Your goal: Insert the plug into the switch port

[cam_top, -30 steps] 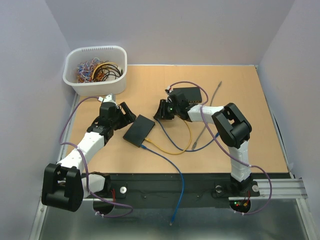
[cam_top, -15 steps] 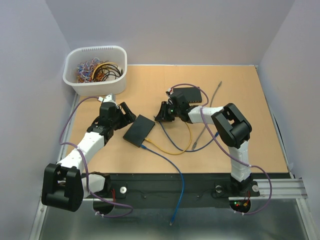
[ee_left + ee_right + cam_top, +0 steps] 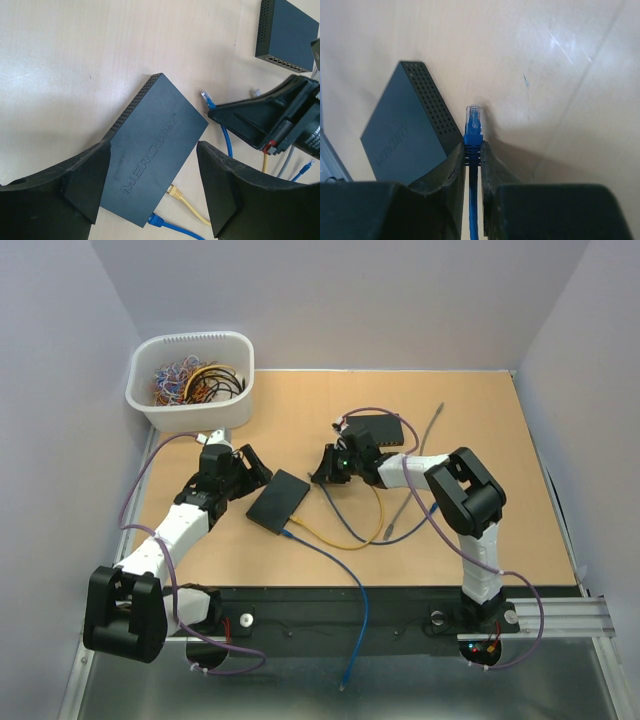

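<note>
A black Mercury switch [image 3: 279, 500] lies flat mid-table; it also shows in the left wrist view [image 3: 150, 155] and the right wrist view [image 3: 407, 132]. A yellow plug [image 3: 175, 191] and a blue plug [image 3: 156, 220] sit in its near side. My left gripper [image 3: 152, 187] is open, its fingers well above the table by the switch's back left side. My right gripper [image 3: 473, 155] is shut on a blue cable plug [image 3: 473, 127], its clear tip pointing past the switch's perforated side. In the top view the right gripper [image 3: 322, 468] is just right of the switch's far corner.
A second black switch [image 3: 382, 429] lies behind the right gripper. A white basket [image 3: 190, 380] of coloured wires stands at the back left. A grey cable [image 3: 412, 480], a yellow cable [image 3: 345, 535] and a blue cable [image 3: 340, 580] trail over the board.
My right gripper with the blue plug has barely moved in the top view. The left arm and the switch have not moved.
</note>
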